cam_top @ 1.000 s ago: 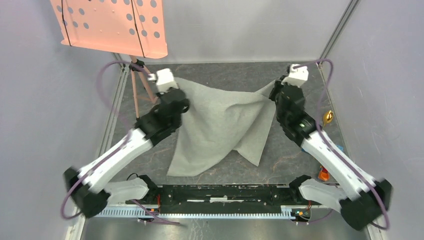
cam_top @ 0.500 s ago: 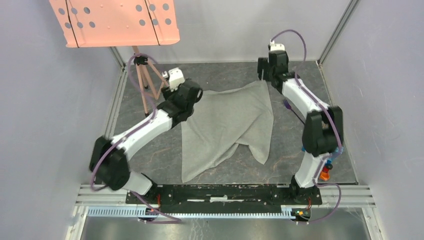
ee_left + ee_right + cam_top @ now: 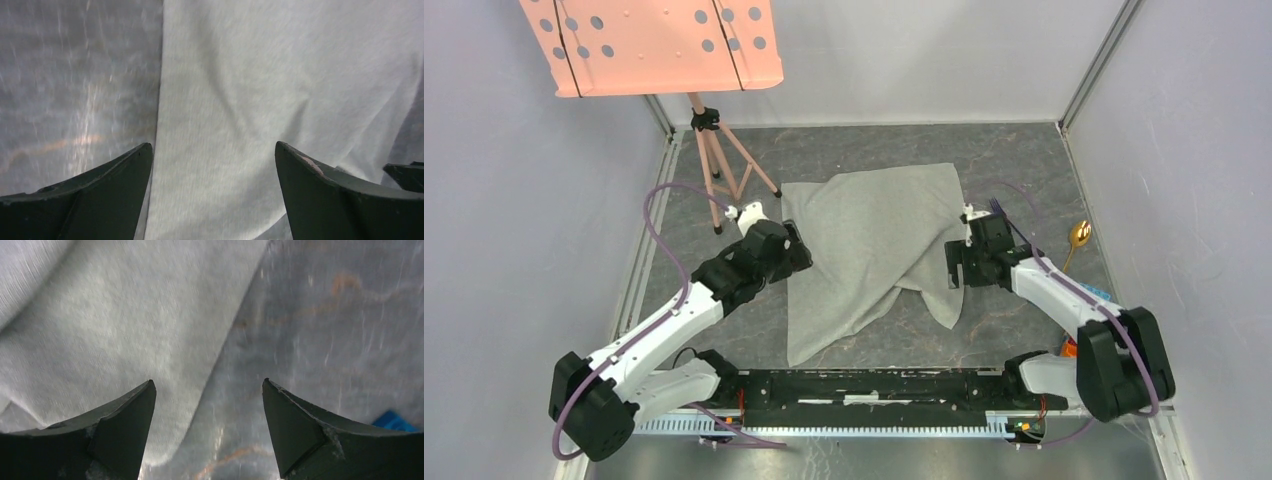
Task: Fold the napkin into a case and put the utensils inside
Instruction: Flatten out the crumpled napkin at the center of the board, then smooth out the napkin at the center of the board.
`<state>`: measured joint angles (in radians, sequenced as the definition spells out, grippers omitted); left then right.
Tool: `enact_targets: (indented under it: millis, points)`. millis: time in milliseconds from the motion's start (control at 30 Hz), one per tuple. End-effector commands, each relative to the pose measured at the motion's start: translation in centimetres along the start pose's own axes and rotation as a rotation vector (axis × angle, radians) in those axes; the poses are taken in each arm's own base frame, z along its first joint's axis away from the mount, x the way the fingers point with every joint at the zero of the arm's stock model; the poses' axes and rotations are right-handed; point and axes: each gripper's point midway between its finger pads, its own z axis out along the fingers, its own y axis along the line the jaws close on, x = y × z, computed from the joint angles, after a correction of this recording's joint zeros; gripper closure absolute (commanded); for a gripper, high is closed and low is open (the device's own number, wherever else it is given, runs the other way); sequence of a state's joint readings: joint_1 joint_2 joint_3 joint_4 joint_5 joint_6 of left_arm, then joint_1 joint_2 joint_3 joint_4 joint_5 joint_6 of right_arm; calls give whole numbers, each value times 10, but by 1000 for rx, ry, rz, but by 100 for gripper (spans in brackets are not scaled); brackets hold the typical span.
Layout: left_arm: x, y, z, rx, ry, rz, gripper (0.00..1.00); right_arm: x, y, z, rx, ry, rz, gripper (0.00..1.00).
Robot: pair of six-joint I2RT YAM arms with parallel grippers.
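Lying rumpled on dark mottled table is soft grey napkin, w/ L gripper & R gripper released.

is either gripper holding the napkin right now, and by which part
Nothing is held. The left gripper and the right gripper both stand open above the napkin, one over each side edge, with no cloth between the fingers.

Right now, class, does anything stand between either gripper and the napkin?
Nothing visible does. The left gripper hangs open over the left edge of the napkin, the right gripper open over its right edge.
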<state>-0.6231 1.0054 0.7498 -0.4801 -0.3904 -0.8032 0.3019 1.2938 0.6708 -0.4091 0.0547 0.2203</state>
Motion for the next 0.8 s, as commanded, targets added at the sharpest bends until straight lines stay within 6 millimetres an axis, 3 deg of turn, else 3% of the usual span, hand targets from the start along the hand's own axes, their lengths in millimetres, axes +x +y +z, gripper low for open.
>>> enact_targets:
  millis: [0,100,233,367,433,567,600,733,767]
  points:
    - [66,37,-12,-160,262,-138,2,18,-1,-22,9,17,96,18]
    - [99,53,-17,-210,361,-216,2,35,21,-30,-116,39,146,20]
    - [128,56,-24,-225,467,-318,1,50,40,-31,-148,-6,288,20]
    - [131,53,-21,-206,475,-299,6,68,37,-23,-71,4,379,23]
    - [132,47,-17,-171,475,-305,11,72,47,-19,-97,13,386,25]
    - [140,52,-8,-208,487,-307,10,82,45,-12,-31,49,359,32]
    - [142,55,-7,-223,491,-307,10,81,45,-10,-25,46,357,41]
    - [144,56,-4,-230,487,-309,11,69,51,-16,-51,4,326,98]
    - [142,55,-5,-224,482,-310,11,65,51,-20,-50,-2,317,100]
